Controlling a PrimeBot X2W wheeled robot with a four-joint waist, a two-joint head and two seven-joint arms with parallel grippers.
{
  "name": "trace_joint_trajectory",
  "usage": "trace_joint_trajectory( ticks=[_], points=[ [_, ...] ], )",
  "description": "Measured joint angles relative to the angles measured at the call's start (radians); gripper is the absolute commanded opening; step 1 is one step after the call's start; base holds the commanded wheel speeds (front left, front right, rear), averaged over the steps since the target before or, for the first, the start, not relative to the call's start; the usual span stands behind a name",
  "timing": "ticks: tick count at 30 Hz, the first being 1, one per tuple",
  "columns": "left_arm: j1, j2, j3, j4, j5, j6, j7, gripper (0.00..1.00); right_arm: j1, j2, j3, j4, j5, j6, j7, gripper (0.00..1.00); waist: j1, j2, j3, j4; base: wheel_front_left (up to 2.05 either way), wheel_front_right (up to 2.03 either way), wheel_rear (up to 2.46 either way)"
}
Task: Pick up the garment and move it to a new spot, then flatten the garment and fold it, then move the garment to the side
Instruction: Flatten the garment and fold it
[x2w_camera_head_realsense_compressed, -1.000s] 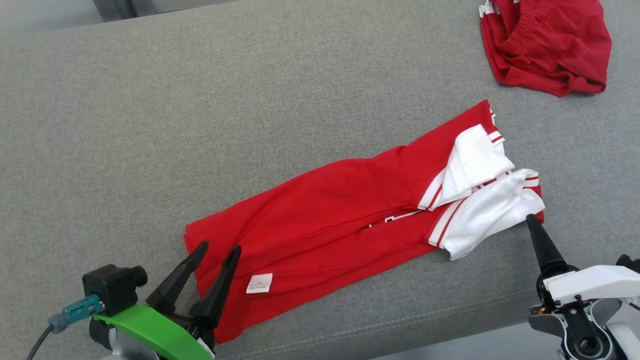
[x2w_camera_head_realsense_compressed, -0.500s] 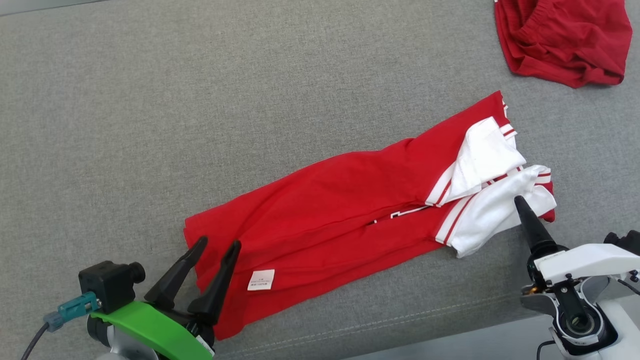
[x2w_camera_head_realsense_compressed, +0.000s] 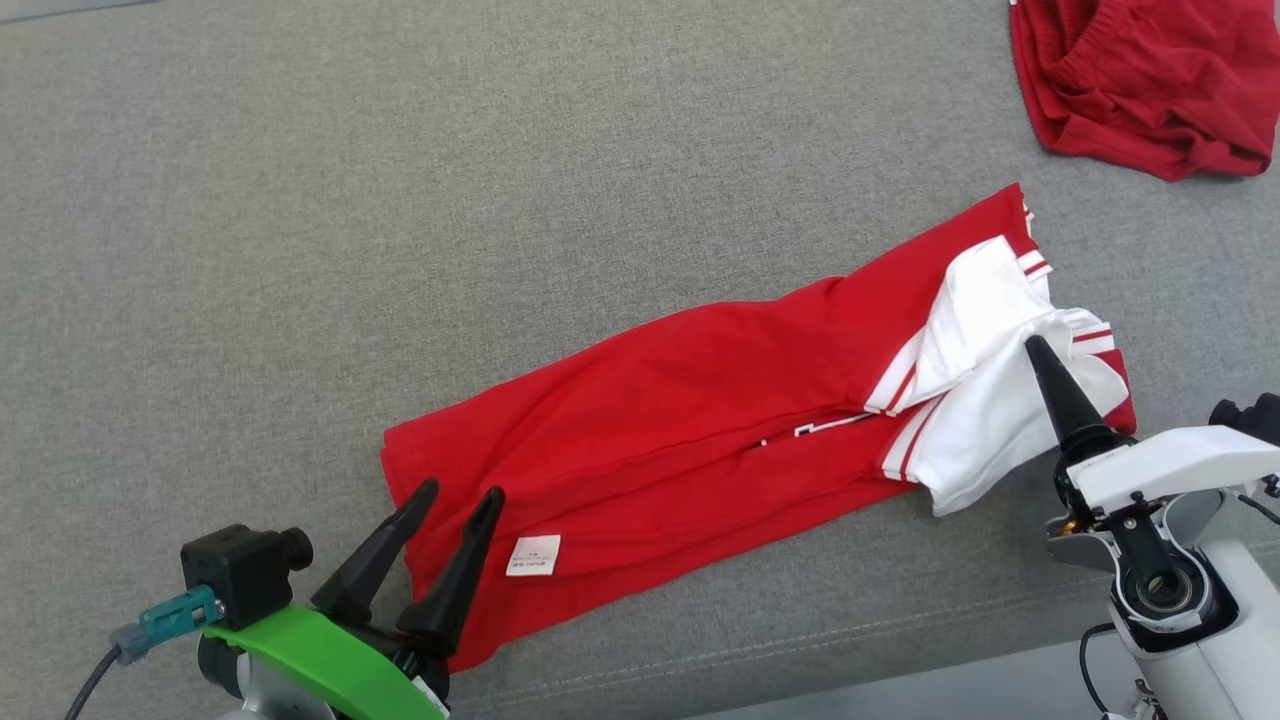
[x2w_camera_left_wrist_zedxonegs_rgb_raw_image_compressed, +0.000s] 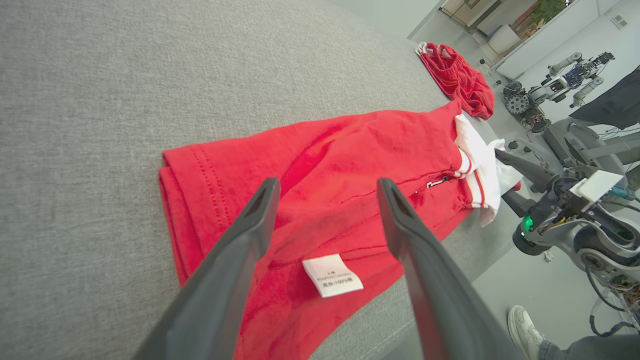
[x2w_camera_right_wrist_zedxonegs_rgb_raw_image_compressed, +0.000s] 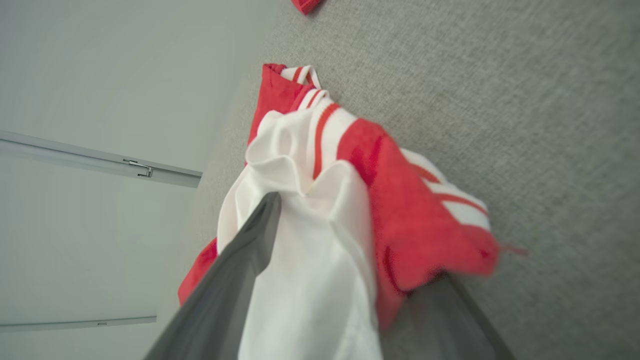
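Two robot hands sit at opposite ends of one red garment (x2w_camera_head_realsense_compressed: 700, 420), which lies stretched in a long narrow band, slanting across the middle of a grey fabric surface (x2w_camera_head_realsense_compressed: 400, 200). It looks already folded lengthwise, so the likely job now is to fold it end to end, which would explain a hand at each end.

The left hand (x2w_camera_head_realsense_compressed: 462, 490) hovers at the hem end, nearest the robot's left. Its two dark fingers are spread wide above the red cloth, holding nothing, beside a small white care label (x2w_camera_head_realsense_compressed: 533, 555). It seems posed to pinch the hem layers together.

The right hand (x2w_camera_right_wrist_zedxonegs_rgb_raw_image_compressed: 355, 240) is at the far end, where the white sleeves (x2w_camera_head_realsense_compressed: 990, 400) with red stripes are bunched. Its fingers also stand wide apart, one over the white cloth and one under the red edge, so the bunched fabric sits between them unpinched. The close view is blurred, so it is hard to say whether the cloth is lifted or only resting there.

A second red garment (x2w_camera_head_realsense_compressed: 1140, 80) lies crumpled well apart, at the far right corner of the surface.
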Motion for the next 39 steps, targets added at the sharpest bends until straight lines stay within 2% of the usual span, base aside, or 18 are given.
trace_joint_trajectory(
  ticks=[12,15,16,17,18,19,30,34,39],
  points=[
    [0.003,-0.002,-0.001,-0.02,0.001,0.001,0.008,1.0,-0.08,0.002,0.009,0.032,-0.01,0.0,0.017,1.0,0.0,0.0,0.014,0.017,0.0,0.0,0.0],
    [0.003,-0.004,-0.001,-0.02,0.002,0.001,0.012,1.0,-0.096,0.009,0.005,0.037,-0.008,0.01,0.017,1.0,0.0,0.0,0.022,0.025,0.0,0.0,0.0],
    [0.003,-0.005,-0.001,-0.021,0.002,0.001,0.012,1.0,-0.099,0.015,0.001,0.038,-0.003,0.01,0.017,0.71,0.0,0.0,0.024,0.027,0.0,0.0,0.0],
    [0.003,-0.007,0.0,-0.02,0.002,0.001,0.012,1.0,-0.101,0.021,0.001,0.042,0.002,0.013,0.017,0.18,0.0,0.0,0.026,0.03,0.0,0.0,0.0],
    [0.003,-0.008,0.002,-0.019,0.002,0.001,0.012,1.0,-0.104,0.025,0.002,0.048,0.003,0.019,0.017,0.02,0.0,0.0,0.028,0.032,0.0,0.0,0.0],
    [0.003,-0.008,0.003,-0.019,0.002,0.002,0.012,1.0,-0.106,0.029,0.002,0.053,0.003,0.019,0.017,0.0,0.0,0.0,0.029,0.033,0.0,0.0,0.0],
    [0.005,-0.014,0.031,-0.02,0.003,0.004,-0.001,1.0,-0.086,0.035,-0.037,0.074,0.012,0.058,-0.027,0.0,0.0,0.0,0.026,0.024,0.0,0.0,0.0],
    [0.005,-0.014,0.038,-0.022,0.004,0.008,-0.002,1.0,-0.084,0.01,-0.07,0.074,0.011,0.063,-0.05,0.0,0.0,0.0,0.025,0.01,0.0,0.0,0.0],
    [0.005,-0.014,0.039,-0.028,0.006,0.008,-0.002,1.0,-0.073,-0.05,-0.131,0.087,0.011,0.063,-0.086,0.0,0.0,0.0,0.026,-0.007,0.0,0.0,0.0]
  ],
)
